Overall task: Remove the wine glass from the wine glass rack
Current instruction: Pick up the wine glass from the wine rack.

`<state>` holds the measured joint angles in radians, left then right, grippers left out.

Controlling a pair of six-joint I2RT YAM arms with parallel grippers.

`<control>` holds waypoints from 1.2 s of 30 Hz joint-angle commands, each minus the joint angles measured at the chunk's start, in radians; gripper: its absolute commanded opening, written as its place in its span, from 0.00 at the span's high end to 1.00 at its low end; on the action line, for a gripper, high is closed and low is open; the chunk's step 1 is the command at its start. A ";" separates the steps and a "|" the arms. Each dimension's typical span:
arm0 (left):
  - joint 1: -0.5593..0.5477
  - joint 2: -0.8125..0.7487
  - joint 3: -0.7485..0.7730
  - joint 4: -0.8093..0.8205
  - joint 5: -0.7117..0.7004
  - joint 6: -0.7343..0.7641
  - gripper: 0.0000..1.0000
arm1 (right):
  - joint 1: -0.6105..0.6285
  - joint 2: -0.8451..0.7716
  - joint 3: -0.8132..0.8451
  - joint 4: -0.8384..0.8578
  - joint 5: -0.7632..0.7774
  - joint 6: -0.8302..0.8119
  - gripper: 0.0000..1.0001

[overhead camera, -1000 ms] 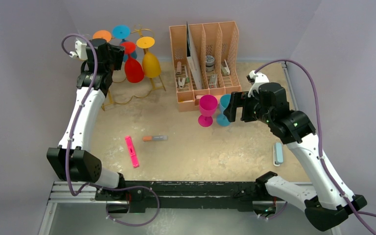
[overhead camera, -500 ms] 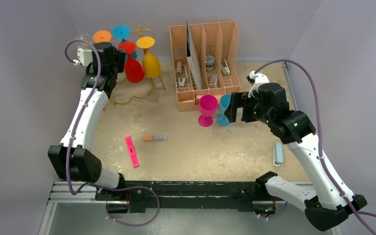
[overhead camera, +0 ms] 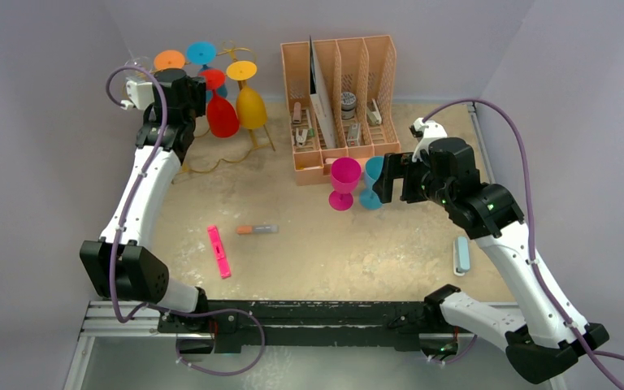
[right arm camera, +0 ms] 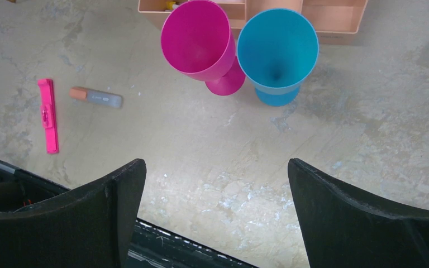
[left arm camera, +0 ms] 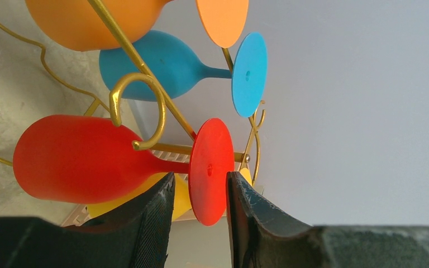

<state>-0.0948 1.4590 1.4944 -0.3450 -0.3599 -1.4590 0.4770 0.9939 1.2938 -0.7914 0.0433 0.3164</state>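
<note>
The left gripper's [left arm camera: 200, 181] jaws stand partly apart astride the foot of the red wine glass [left arm camera: 78, 159], hanging upside down on the wine glass rack [left arm camera: 161, 111]; whether a finger touches it is unclear. The right gripper [right arm camera: 215, 167] gapes wide, empty. The peach organiser [overhead camera: 357, 61] holds small items too tiny to name

I operate in a lab test cell: plain grey walls [overhead camera: 41, 162] enclose a worn table [overhead camera: 317, 260], with left arm [overhead camera: 140, 195] and right arm [overhead camera: 528, 260] bolted to an aluminium rail [overhead camera: 101, 325] along its near edge.
</note>
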 commanded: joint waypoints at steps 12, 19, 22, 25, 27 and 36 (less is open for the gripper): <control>-0.006 0.014 -0.006 0.061 0.007 -0.040 0.73 | 0.000 -0.013 0.033 -0.007 0.020 -0.015 0.01; -0.006 0.011 -0.020 0.072 -0.002 -0.060 0.74 | 0.000 -0.028 0.026 -0.010 0.031 -0.012 0.01; -0.005 0.016 -0.019 0.080 0.003 -0.059 0.75 | 0.000 -0.025 0.025 -0.008 0.031 -0.012 0.01; -0.006 0.019 -0.024 0.080 0.003 -0.061 0.78 | 0.000 -0.023 0.026 -0.005 0.031 -0.016 0.01; -0.005 0.019 -0.028 0.083 0.005 -0.064 0.82 | 0.000 -0.020 0.025 -0.005 0.029 -0.016 0.01; -0.005 0.005 -0.049 0.086 0.013 -0.093 0.96 | 0.000 -0.021 0.025 -0.006 0.026 -0.016 0.01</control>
<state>-0.0952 1.4754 1.4616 -0.2920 -0.3515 -1.5238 0.4770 0.9806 1.2938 -0.8043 0.0608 0.3023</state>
